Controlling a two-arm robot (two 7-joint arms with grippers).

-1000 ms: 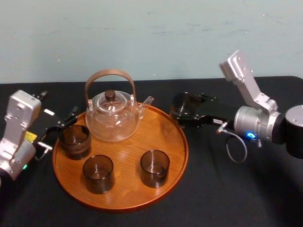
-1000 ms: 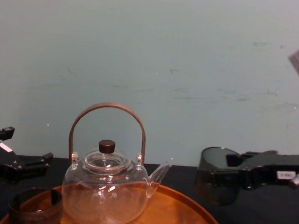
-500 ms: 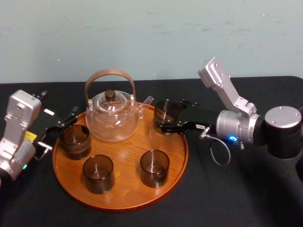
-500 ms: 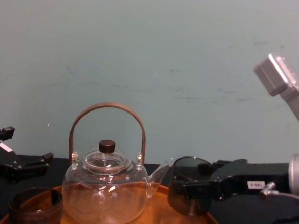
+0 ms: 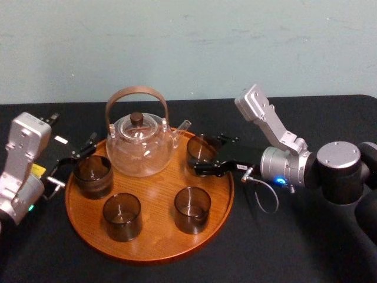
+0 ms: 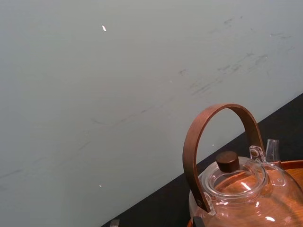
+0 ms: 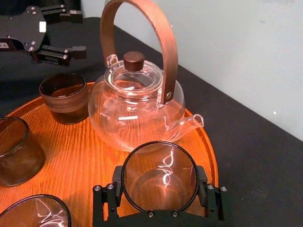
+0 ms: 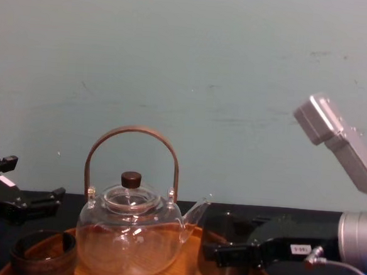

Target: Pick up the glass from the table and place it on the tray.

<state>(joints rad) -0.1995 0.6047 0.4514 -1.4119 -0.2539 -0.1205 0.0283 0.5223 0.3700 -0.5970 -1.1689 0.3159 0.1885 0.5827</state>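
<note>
On the black table (image 5: 283, 247), just right of frame centre, the glass (image 5: 202, 149) sits low over the tray (image 5: 153, 236), beside the teapot (image 5: 140, 144), clasped by the right gripper (image 5: 207, 154). The left gripper (image 5: 72, 162) rests spread at the frame's left edge

Our right gripper (image 8: 225, 255) clasps the dark glass (image 8: 224, 231) at three o'clock of the teapot (image 8: 129, 241), just beside its spout, above the tray (image 8: 190, 261). At the teapot's ten o'clock our left gripper (image 8: 28, 180) hangs, fingers apart; a second glass (image 8: 43, 253) sits at nine o'clock.
</note>
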